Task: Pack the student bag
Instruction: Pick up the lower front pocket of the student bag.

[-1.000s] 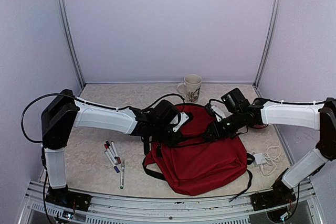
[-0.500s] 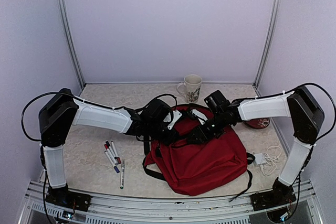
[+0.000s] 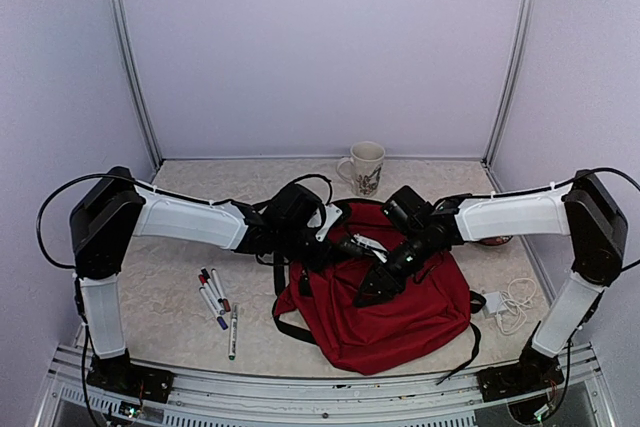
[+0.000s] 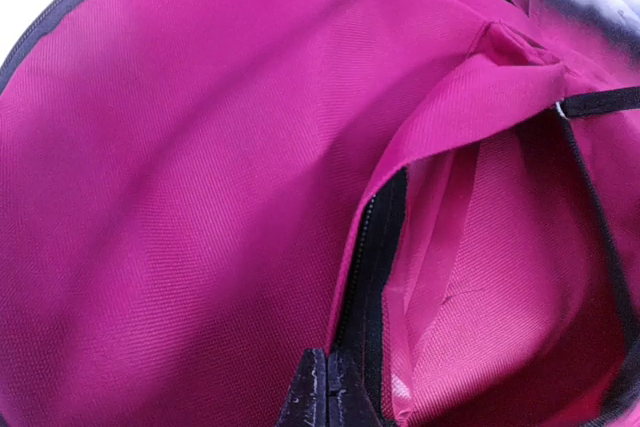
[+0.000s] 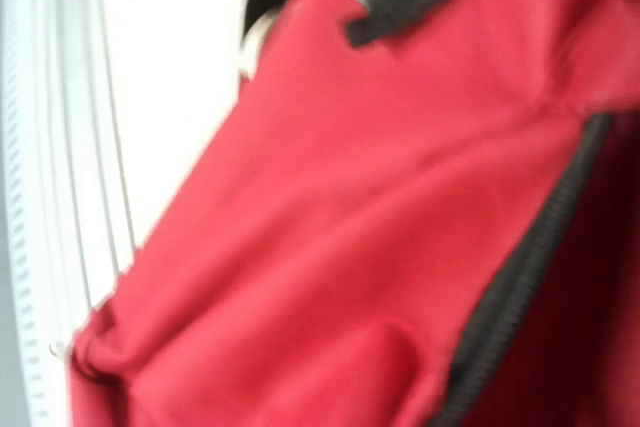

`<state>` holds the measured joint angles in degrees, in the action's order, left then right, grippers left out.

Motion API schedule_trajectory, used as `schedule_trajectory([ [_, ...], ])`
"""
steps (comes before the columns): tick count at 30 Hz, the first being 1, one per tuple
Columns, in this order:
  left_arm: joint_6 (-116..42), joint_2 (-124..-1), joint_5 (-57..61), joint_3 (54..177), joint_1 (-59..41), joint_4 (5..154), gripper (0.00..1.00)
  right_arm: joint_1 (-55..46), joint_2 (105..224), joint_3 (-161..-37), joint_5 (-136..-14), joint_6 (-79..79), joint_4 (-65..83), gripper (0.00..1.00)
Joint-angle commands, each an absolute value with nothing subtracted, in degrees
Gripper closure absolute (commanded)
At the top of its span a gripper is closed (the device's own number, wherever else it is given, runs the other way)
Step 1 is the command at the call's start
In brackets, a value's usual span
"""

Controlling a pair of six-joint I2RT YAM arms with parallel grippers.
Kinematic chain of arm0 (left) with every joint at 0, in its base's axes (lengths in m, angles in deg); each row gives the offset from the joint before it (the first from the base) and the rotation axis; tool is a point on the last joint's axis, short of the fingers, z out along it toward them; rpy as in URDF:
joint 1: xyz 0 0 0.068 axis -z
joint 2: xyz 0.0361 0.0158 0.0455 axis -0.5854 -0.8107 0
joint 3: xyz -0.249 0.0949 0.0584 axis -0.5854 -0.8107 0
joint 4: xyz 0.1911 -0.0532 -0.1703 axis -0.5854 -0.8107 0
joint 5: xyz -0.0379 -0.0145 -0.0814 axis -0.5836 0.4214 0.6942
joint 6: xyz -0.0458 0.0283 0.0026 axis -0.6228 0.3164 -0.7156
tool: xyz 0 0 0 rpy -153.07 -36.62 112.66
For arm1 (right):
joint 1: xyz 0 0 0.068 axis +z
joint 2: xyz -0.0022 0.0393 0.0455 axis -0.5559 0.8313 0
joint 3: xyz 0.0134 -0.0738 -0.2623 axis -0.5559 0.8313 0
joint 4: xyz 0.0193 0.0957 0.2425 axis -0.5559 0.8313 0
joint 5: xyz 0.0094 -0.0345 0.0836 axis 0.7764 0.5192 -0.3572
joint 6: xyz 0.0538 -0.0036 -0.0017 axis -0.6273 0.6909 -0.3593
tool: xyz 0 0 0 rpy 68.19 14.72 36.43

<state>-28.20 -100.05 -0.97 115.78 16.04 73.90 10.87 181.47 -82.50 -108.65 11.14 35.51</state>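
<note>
Currently, a loose set of coloured marker pens [image 3: 215, 302] lies on the table well to the left of my left gripper [image 4: 325, 394], not yet packed. The left gripper's fingertips are pressed together, clamped on the black-zippered rim [image 4: 372, 247] of the dark red soft fabric student bag [image 3: 400, 312]. The bag lies flat below the gripper and to its right. The left wrist view looks into an opened compartment. This hold is unchanged over the last second.

The change is on the right. My right gripper [image 3: 372, 282] has moved from the bag's opening toward the front and a little left. It now sits over the bag's middle, just beside the left gripper, angled down toward the fabric. Its wrist view is blurred and shows mostly red cloth and a zipper; the fingers are apart, but I cannot tell whether they are carrying anything.

Judgement: with the mouth held, the right arm is moving either to widen it or to insert an item.

A white printed ceramic mug [image 3: 366, 167] stands beyond both grippers. A white charger with coiled cable [image 3: 508, 302] lies well to the right of the right gripper.
</note>
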Motion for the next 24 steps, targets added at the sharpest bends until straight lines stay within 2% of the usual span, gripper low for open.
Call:
schedule_trajectory([
  [1, -28.7, -98.5, -2.4, 115.1, 15.2, 75.9, 1.00, 11.5, 176.3, -81.9, -112.2, 11.9, 39.3, 0.76],
  [4, -28.8, -97.9, -2.5, 114.7, 15.3, 76.0, 1.00, 11.5, 173.8, -81.8, -110.1, 10.5, 38.1, 0.93],
  [6, -28.8, -97.3, -2.6, 114.3, 15.3, 76.1, 1.00, 11.5, 172.6, -82.2, -108.9, 9.9, 37.5, 1.00],
  [10, -29.3, -95.5, -2.3, 113.7, 15.3, 76.2, 0.98, 11.5, 170.3, -82.0, -106.5, 8.9, 35.8, 1.00],
  [11, -29.7, -95.0, -2.1, 113.7, 15.2, 76.1, 0.88, 11.5, 170.1, -81.9, -106.0, 8.7, 35.4, 1.00],
  [14, -32.3, -92.5, -3.1, 113.9, 15.1, 74.8, 0.41, 11.4, 169.9, -81.5, -105.2, 8.2, 34.4, 1.00],
  [16, -34.9, -90.2, -6.4, 114.0, 15.1, 72.6, 0.23, 11.5, 169.8, -81.0, -104.3, 7.8, 33.8, 1.00],
  [17, -36.7, -88.6, -10.2, 114.1, 15.0, 70.5, 0.08, 11.5, 169.7, -80.6, -103.8, 7.6, 33.4, 1.00],
  [18, -38.7, -87.6, -13.3, 114.6, 14.8, 68.0, 0.03, 11.5, 169.5, -80.2, -103.6, 7.4, 32.8, 1.00],
  [19, -41.0, -86.7, -16.1, 115.1, 14.7, 64.6, 0.01, 11.5, 169.4, -79.8, -103.4, 7.2, 32.2, 1.00],
  [24, -54.0, -80.1, -31.6, 114.6, 14.3, 48.4, 0.01, 11.5, 168.6, -79.0, -102.5, 6.5, 31.4, 1.00],
])
